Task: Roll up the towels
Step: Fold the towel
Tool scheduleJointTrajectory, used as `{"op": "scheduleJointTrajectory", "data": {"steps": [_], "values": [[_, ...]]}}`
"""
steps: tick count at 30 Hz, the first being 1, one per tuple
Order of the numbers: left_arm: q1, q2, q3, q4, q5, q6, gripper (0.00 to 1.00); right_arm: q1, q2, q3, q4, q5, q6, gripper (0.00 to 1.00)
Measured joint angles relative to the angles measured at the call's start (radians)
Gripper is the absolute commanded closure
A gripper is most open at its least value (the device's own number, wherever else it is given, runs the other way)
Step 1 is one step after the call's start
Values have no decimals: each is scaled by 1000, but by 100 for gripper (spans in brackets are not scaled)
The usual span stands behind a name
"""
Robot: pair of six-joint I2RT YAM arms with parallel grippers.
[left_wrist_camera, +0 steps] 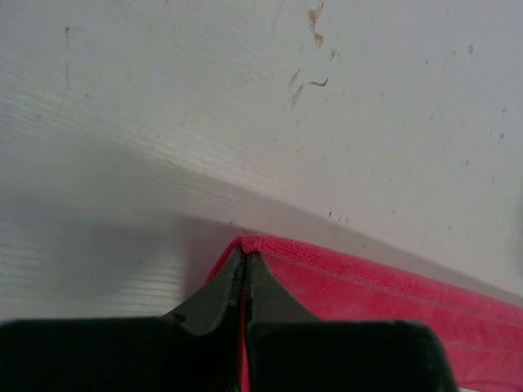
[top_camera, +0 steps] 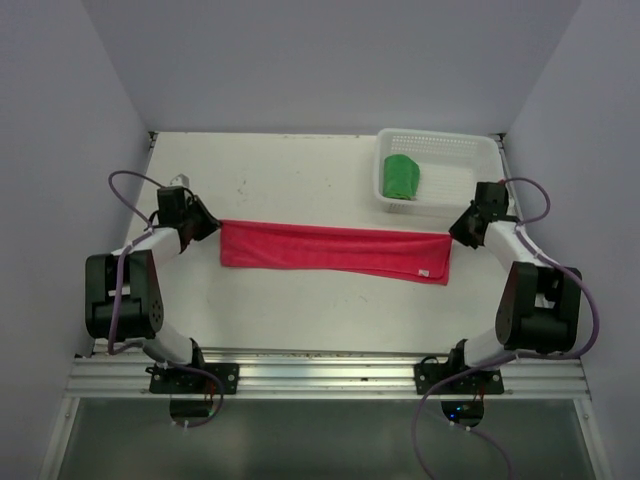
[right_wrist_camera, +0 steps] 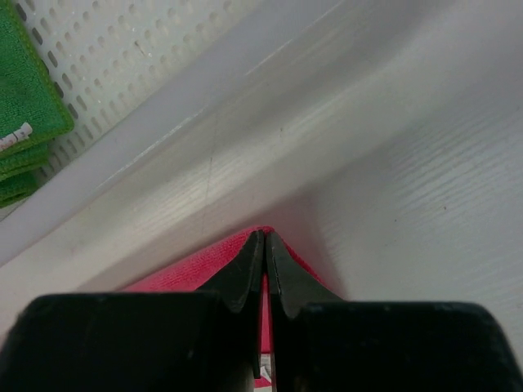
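The pink-red towel (top_camera: pixel 335 251) lies stretched in a long folded strip across the middle of the table. My left gripper (top_camera: pixel 212 226) is shut on its left far corner; the left wrist view shows the cloth (left_wrist_camera: pixel 376 286) pinched between the black fingers (left_wrist_camera: pixel 219 294). My right gripper (top_camera: pixel 455 233) is shut on the right far corner, where the cloth (right_wrist_camera: pixel 188 265) peaks round the fingertips (right_wrist_camera: pixel 245 269). The green towel (top_camera: pixel 402 177) lies folded in the basket, and it shows at the left edge of the right wrist view (right_wrist_camera: pixel 24 106).
A white mesh basket (top_camera: pixel 450 150) stands at the table's back right, just beyond my right gripper; its wall (right_wrist_camera: pixel 147 49) shows in the right wrist view. The table (top_camera: pixel 300 180) is white with small stains. Grey walls close in left, right and behind.
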Motion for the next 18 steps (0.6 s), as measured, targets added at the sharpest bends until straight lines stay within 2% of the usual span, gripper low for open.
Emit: {"op": "scheduleJointTrajectory", "data": {"steps": [2, 5, 7, 11, 14, 18], "values": [[0, 29, 14, 11, 1, -1, 100, 6, 14, 11, 5, 8, 0, 94], [-2, 64, 32, 21, 2, -3, 99, 10, 37, 26, 14, 21, 0, 81], [-5, 76, 37, 29, 1, -3, 90, 10, 48, 29, 26, 27, 0, 71], [-7, 88, 52, 44, -3, -3, 61, 9, 63, 35, 34, 38, -1, 65], [-14, 97, 79, 45, -13, 1, 46, 10, 66, 44, 34, 44, -1, 66], [-33, 102, 126, 38, -29, 6, 37, 10, 64, 49, 40, 45, -1, 66]]}}
